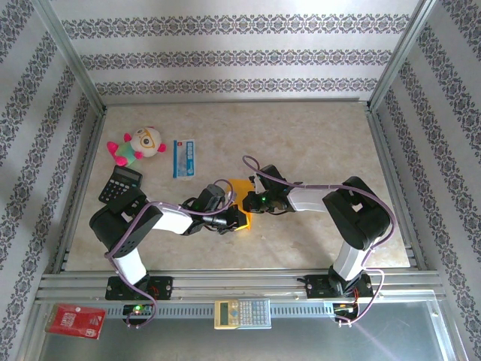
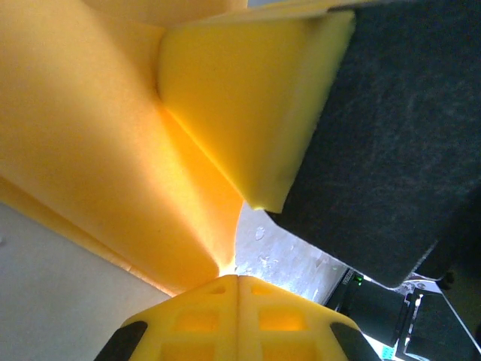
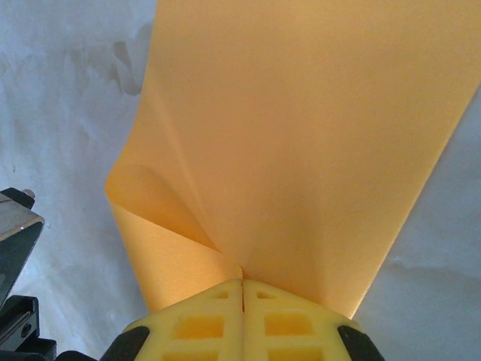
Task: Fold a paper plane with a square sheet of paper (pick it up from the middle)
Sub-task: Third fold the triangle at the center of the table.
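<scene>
Meeting near the middle of the table, the left gripper and right gripper close in tip to tip on the square sheet of paper, up off the table between them. Left wrist view now: yellow fingers pressed together, pinching a fold of the sheet. Right wrist view: fingers clamped tight on the sheet too, and it fans away with its left side curling.

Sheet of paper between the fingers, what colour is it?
The sheet of paper is plain orange-yellow, best seen in the right wrist view.
</scene>
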Controlling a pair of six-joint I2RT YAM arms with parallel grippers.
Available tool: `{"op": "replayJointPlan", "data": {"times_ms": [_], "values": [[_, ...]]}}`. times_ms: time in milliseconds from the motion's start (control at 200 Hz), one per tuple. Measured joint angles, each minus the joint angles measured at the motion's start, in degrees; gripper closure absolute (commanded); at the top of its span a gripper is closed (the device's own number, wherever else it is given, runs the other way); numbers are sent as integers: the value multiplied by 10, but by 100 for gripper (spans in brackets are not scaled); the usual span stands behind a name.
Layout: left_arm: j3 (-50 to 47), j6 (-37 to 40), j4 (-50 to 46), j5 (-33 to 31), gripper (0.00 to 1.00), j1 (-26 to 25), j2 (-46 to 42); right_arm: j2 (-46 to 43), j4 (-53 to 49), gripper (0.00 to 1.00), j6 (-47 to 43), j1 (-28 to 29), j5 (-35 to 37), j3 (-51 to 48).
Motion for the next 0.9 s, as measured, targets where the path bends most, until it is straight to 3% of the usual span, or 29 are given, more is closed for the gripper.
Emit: {"op": "replayJointPlan", "data": {"times_ms": [899], "values": [[17,2,-20,2,92,-13,13,0,9,96,2,-4,-3,-4]]}}
